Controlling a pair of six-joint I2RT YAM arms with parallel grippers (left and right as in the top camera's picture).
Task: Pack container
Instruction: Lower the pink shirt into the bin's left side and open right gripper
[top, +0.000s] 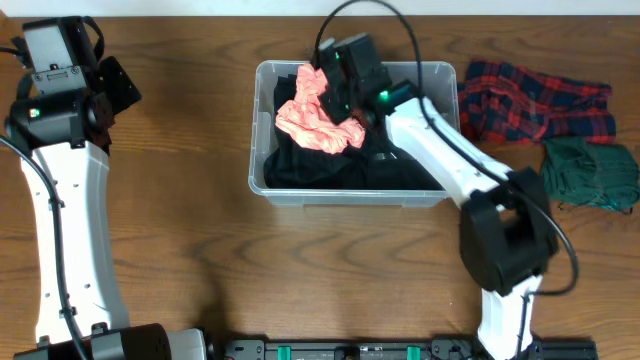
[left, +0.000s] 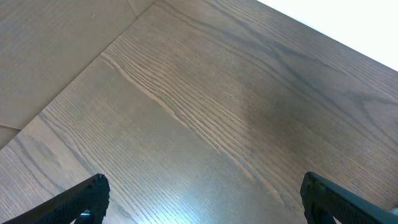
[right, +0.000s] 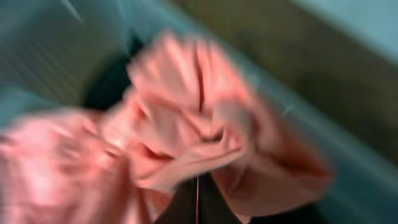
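The clear plastic container (top: 268, 178) sits at the table's middle back, holding a black garment (top: 330, 168) and a pink cloth (top: 318, 118). My right gripper (top: 335, 88) is inside the container's back left part, shut on the pink cloth; in the blurred right wrist view the pink cloth (right: 186, 124) bunches around the closed fingertips (right: 197, 193). My left gripper (left: 202, 193) is open and empty over bare wood, far left of the container; the left arm (top: 60, 90) stands at the table's back left.
A red and blue plaid cloth (top: 530, 100) lies right of the container. A dark green cloth (top: 590, 172) lies in front of it at the right edge. Bare wooden table (top: 180, 250) lies to the left and front.
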